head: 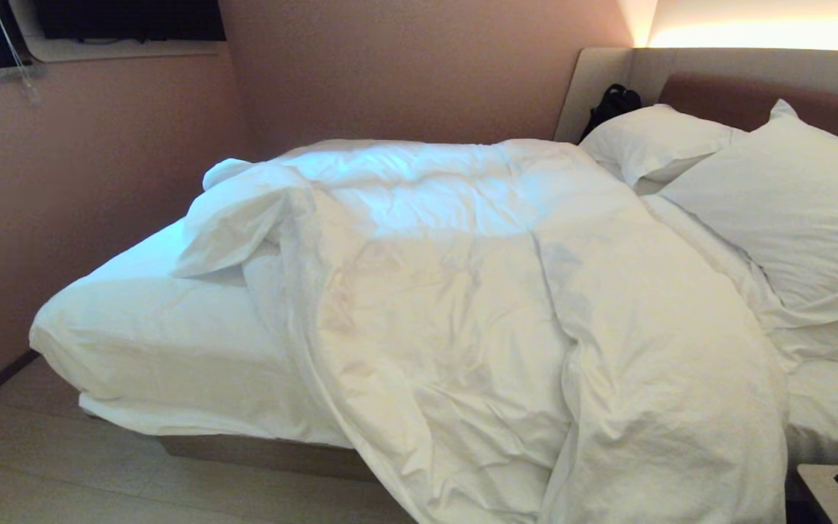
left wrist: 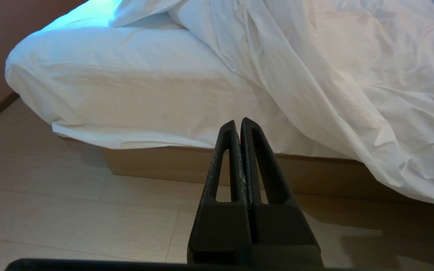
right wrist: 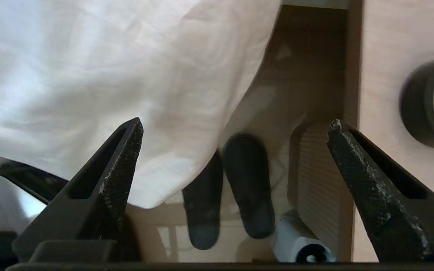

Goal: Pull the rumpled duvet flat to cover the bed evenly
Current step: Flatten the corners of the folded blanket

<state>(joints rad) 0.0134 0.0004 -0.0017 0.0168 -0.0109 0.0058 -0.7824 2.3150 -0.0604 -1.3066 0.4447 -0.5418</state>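
The white duvet (head: 463, 291) lies rumpled across the bed (head: 150, 327), bunched toward the middle, and spills over the near side to the floor. At the foot on the left the sheeted mattress lies bare. Neither arm appears in the head view. My left gripper (left wrist: 238, 122) is shut and empty. It hangs low over the floor and points at the bed's wooden base (left wrist: 156, 165), left of the hanging duvet (left wrist: 352, 94). My right gripper (right wrist: 235, 121) is open and holds nothing. The duvet's hanging corner (right wrist: 134, 82) is just beyond its fingertips.
Two pillows (head: 790, 204) lean on the headboard (head: 739, 98) at the right. A pair of black slippers (right wrist: 239, 188) and a white-and-blue object (right wrist: 307, 244) lie on the floor below the right gripper. A nightstand (right wrist: 382, 56) bears a black ring (right wrist: 424, 109). A wall (head: 62, 182) runs along the bed's foot.
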